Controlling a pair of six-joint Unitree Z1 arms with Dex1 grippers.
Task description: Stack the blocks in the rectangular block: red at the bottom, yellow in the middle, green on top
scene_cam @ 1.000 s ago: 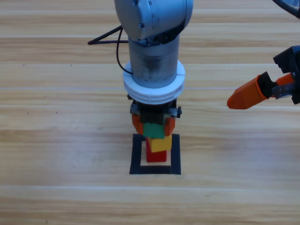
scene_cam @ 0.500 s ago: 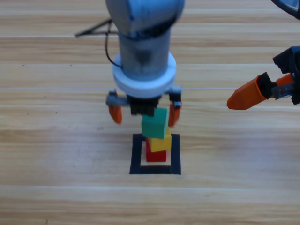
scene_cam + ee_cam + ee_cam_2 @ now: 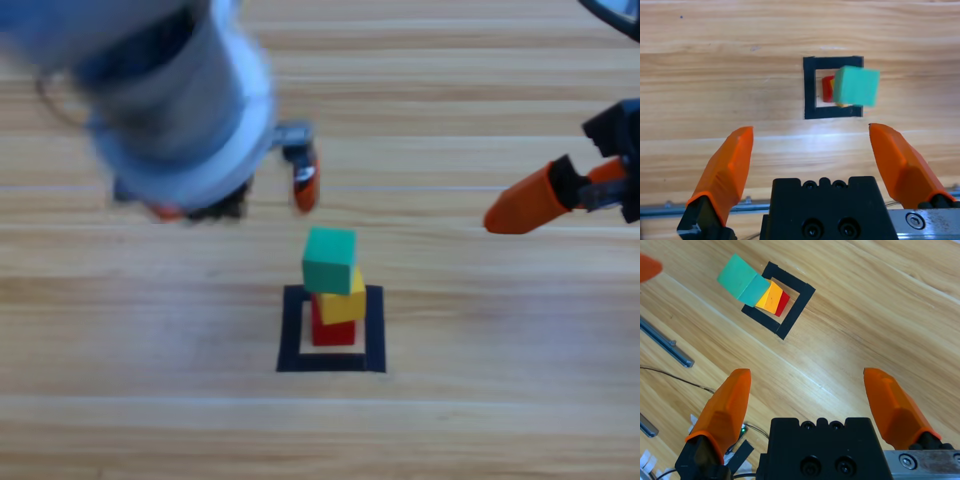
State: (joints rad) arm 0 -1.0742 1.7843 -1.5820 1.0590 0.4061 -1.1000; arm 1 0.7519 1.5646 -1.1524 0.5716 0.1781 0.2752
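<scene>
Three blocks [image 3: 334, 295] stacked inside the rectangular block [image 3: 372, 345], seemingly off-centre.

A robot test room, we think

We see a plain wooden table [image 3: 480, 420] with a square of black tape [image 3: 331, 329] stuck on it, like a mark for a game. Three toy blocks [image 3: 333, 290] sit inside the square. Thin black wires [image 3: 670, 376] and a metal rail [image 3: 665, 342] lie on the wood in the right wrist view. We see no cups, food or books, so it looks like a place for trying out robots.
</scene>
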